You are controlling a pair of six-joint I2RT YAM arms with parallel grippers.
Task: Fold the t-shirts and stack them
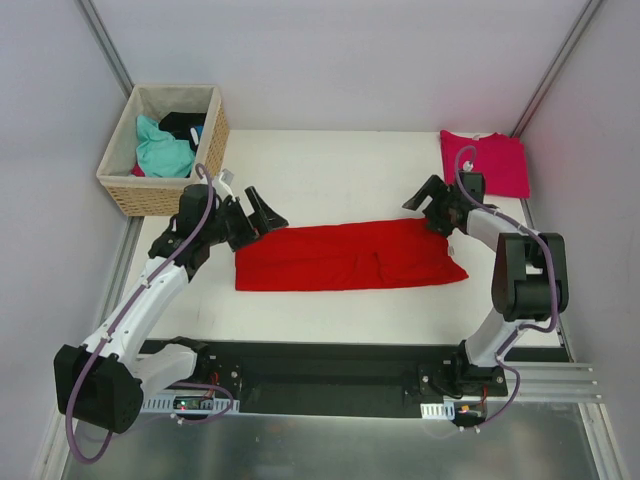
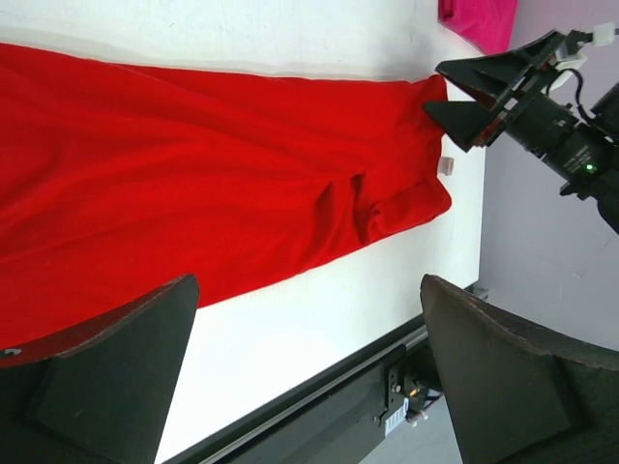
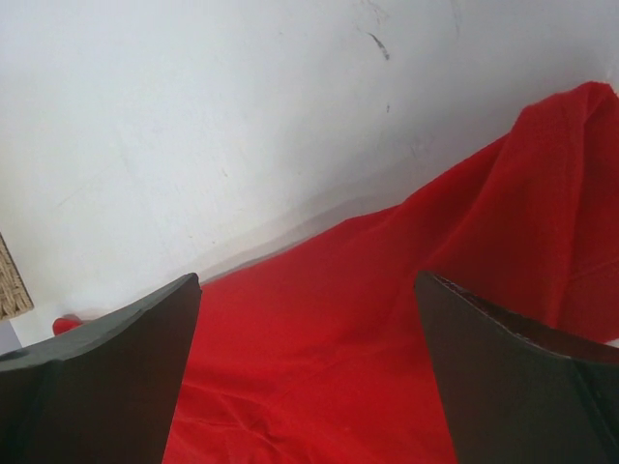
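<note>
Your left claw [image 1: 253,217] gapes wide at the left end of the bright red cloth t-shirt [image 1: 345,256]; your right claw [image 1: 432,207], equally wide, at its right end.

You had a woven wicker basket [image 1: 150,195] standing at the far left corner of the white table [image 1: 330,170]. Inside it lay a crumpled teal cloth [image 1: 162,150], with a black cloth [image 1: 182,124] behind it towards the far rim. Along the table's near edge ran a black rail [image 1: 330,378], and the right wrist view showed a small dark scuff [image 3: 379,45] on the bare top.
</note>
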